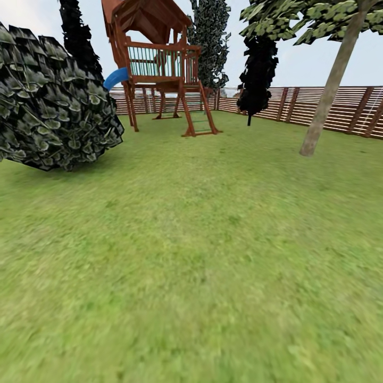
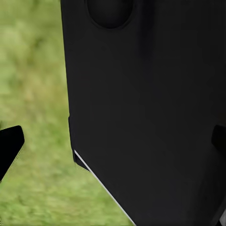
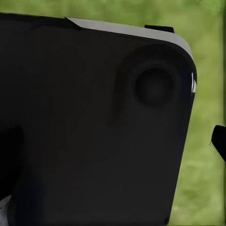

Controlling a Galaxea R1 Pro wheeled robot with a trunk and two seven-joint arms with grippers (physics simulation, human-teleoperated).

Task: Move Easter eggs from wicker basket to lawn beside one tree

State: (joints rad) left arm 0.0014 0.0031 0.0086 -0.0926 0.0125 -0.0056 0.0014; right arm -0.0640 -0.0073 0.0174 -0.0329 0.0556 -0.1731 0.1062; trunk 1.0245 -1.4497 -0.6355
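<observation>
Ahead, lawn [image 1: 202, 255], tree [image 1: 324, 106] right, bush [image 1: 53, 106] left, playhouse [image 1: 159, 64] behind; end effector states: cannot tell.

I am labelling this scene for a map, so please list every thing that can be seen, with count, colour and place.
lawn: one, green, across the whole foreground.
bush: one, dark green-grey, round, at left on the lawn.
play tower: one, red-brown wood with a ladder, far centre-left.
slide: one, blue, at the play tower's left side.
tree: one, pale grey-beige leaning trunk, at right.
dark trees: three, black-green, at the back.
fence: one, brown slats, along the far edge.
robot body panel: black, close to both wrist cameras.
</observation>
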